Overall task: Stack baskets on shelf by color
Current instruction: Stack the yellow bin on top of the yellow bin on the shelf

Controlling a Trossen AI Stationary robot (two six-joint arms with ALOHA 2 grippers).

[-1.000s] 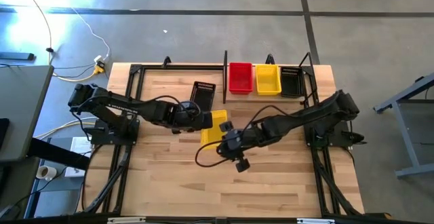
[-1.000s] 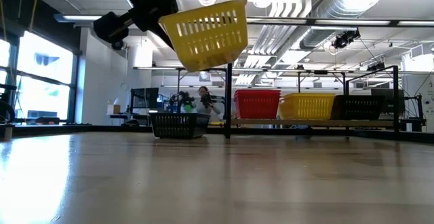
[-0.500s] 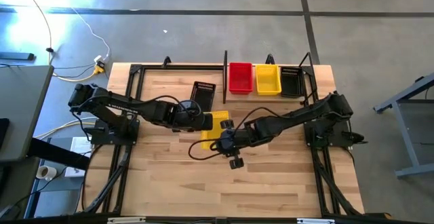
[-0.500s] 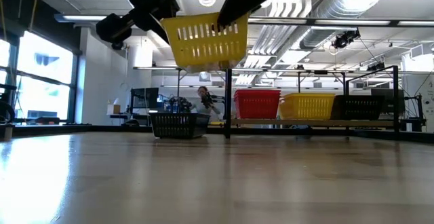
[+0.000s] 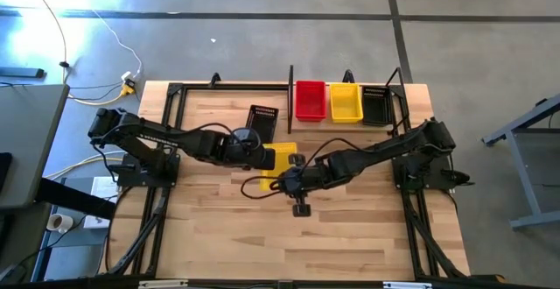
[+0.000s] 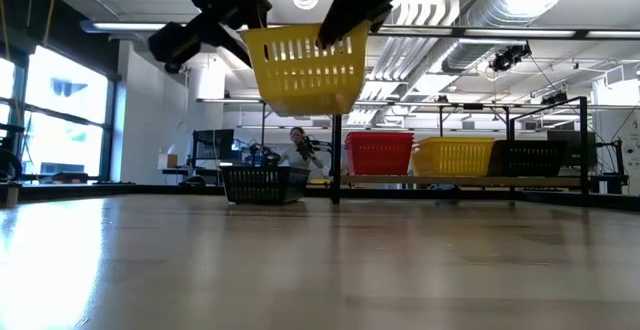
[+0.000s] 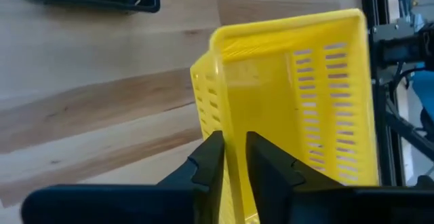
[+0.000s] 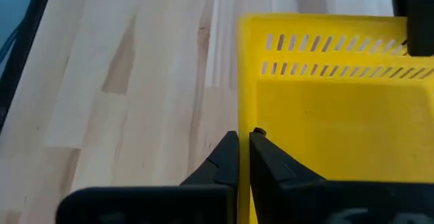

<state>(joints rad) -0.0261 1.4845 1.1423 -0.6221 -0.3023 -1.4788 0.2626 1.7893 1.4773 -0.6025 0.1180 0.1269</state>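
Note:
A yellow basket point(image 5: 280, 156) point(image 6: 300, 65) hangs high over the middle of the table, level and open side up. My left gripper point(image 7: 234, 166) is opening on its left side and my right gripper point(image 8: 244, 153) is shut on its near right side. A black basket point(image 5: 262, 118) rests on its bottom on the table, just left of the shelf point(image 6: 560, 180). On the shelf stand a red basket point(image 5: 310, 101), a yellow basket point(image 5: 346, 102) and a black basket point(image 5: 376, 105) side by side. My left gripper is letting go of the yellow basket's slotted side wall point(image 7: 234, 139) at its rim, one finger inside the basket and one outside. It comes slanting steeply down from the table's left. The basket is lifted clear of the table. My right gripper pinches a wall of the yellow basket at its top rim, close to a corner point(image 8: 245, 125), one finger inside and one outside. It comes from the table's right. The basket hangs level and clear of the table.
The shelf's black upright posts point(image 5: 290, 96) stand at its ends along the far edge. Bare wooden tabletop point(image 5: 350, 228) lies in front of both arms. A person point(image 6: 298, 142) shows in the room behind the table.
My right gripper has come down onto the lifted yellow basket and taken hold of its wall. The basket, tilted a second ago, now hangs level. My left gripper has kept its place on the basket.

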